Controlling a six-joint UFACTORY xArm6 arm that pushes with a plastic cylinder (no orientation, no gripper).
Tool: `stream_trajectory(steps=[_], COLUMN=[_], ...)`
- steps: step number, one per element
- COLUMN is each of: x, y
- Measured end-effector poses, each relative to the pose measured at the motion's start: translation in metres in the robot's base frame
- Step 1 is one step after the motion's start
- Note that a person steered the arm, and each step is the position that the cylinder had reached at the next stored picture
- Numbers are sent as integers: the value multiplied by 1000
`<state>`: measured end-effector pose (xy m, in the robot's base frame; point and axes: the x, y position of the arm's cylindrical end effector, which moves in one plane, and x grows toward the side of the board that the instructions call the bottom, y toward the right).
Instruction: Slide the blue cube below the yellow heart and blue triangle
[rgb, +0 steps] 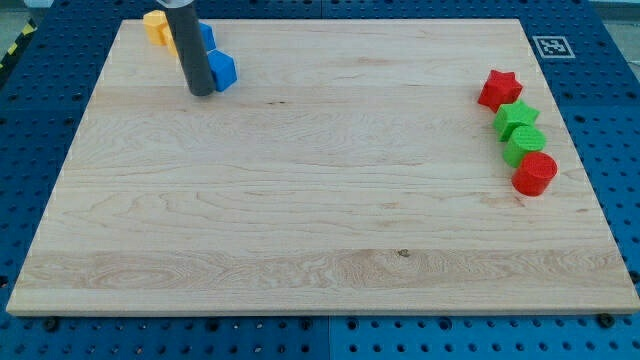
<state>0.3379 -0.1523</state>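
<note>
1. While the rod stands nearly upright from the view's top edge, my tip rests on the wooden board, touching the blue cube at its 8 o'clock.
2. No fingers exist; the rod grasps nothing.
3. At the cube's 11 o'clock sit the blue triangle and yellow heart, partly hidden.
4. Far at 3 o'clock: red star, green star, another green block, red cylinder.

Blue cube below blue triangle, yellow heart.
</note>
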Motion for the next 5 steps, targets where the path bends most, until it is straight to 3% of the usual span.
stream_trajectory(steps=[2,5], x=[2,-22], y=[64,70])
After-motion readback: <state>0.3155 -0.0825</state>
